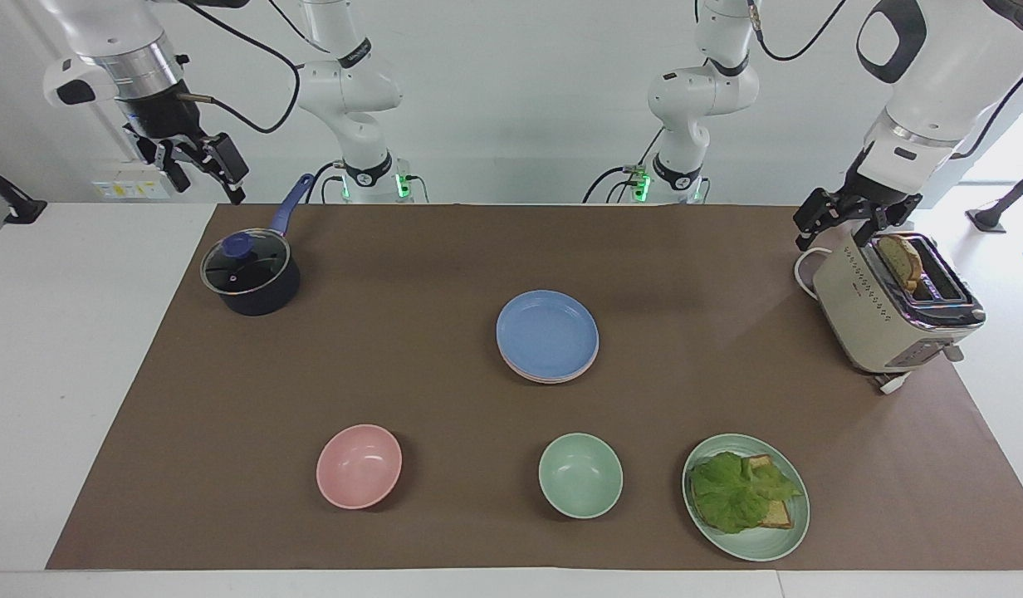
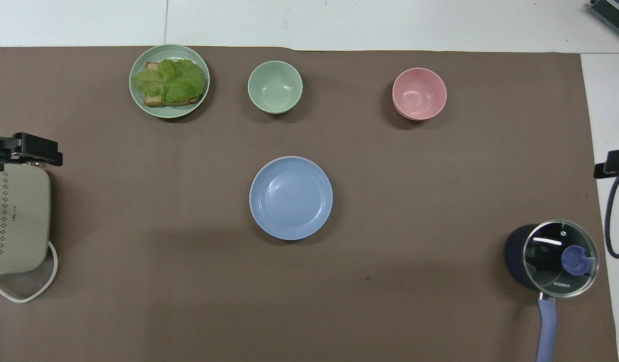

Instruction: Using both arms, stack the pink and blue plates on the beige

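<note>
The blue plate (image 1: 547, 334) (image 2: 291, 197) lies in the middle of the brown mat, on top of a stack. A thin rim of the pink plate (image 1: 555, 378) shows right under it. The beige plate is hidden under these two. My right gripper (image 1: 210, 188) hangs open and empty, high over the table's edge at the right arm's end, well away from the stack. Only a black edge of the right gripper (image 2: 612, 164) shows in the overhead view. My left gripper (image 1: 835, 232) (image 2: 25, 151) waits open and empty over the toaster's top edge.
A dark pot with a glass lid (image 1: 250, 276) stands at the right arm's end. A beige toaster (image 1: 889, 311) holding bread stands at the left arm's end. Farthest from the robots are a pink bowl (image 1: 359, 465), a green bowl (image 1: 580, 475) and a green plate (image 1: 781, 540) with lettuce and bread.
</note>
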Robot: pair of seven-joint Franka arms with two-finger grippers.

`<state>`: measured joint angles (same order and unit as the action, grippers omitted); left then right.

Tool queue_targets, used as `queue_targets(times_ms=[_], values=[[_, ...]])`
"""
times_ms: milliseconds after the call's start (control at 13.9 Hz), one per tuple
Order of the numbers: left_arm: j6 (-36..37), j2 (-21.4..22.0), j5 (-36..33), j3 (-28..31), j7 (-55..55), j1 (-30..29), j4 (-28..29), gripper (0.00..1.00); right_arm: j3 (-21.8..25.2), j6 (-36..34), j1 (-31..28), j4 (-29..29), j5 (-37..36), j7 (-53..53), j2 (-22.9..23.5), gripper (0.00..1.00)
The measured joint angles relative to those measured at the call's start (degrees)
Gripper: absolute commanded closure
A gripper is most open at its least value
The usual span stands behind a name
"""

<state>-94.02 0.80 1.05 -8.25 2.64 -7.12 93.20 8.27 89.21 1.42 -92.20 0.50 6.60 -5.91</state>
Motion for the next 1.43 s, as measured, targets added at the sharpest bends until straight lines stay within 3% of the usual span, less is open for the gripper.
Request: queue_targets(times_ms=[1435], values=[[0.0,0.0,0.0,-0.01,0.0,0.0,0.0,0.0,-4.56,-2.1,0.65,0.87,-2.19,-0.41,0.25,0.0]])
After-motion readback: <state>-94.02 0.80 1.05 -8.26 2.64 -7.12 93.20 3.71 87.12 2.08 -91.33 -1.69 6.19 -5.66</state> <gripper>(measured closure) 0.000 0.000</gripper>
